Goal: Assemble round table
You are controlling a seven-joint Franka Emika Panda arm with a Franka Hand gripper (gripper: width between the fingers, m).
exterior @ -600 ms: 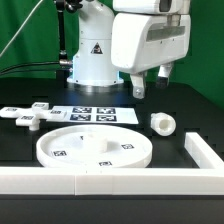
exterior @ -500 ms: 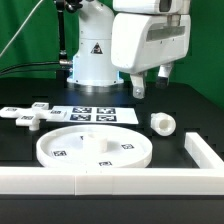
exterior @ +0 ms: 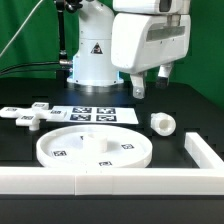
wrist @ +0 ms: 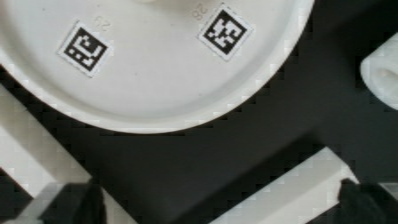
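Motion is nil: jaws and parts sit just as a moment ago, so nothing is yet picked up. The jaws hang released and empty, high over the surface. Disc lies near the front edge, post toward the right edge, cross by the left edge. Marker board lies behind the disc; rail lines the front edge. Nothing seems to block a descent.

Item: white rimmed round disc, bearing a square tag and a second tag. Black table beneath. Fingers of the gripper stand apart, nothing between them. Taking the gripper as six o'clock, the disc lies at eleven, a white strip at eight, and a cropped white part at two.
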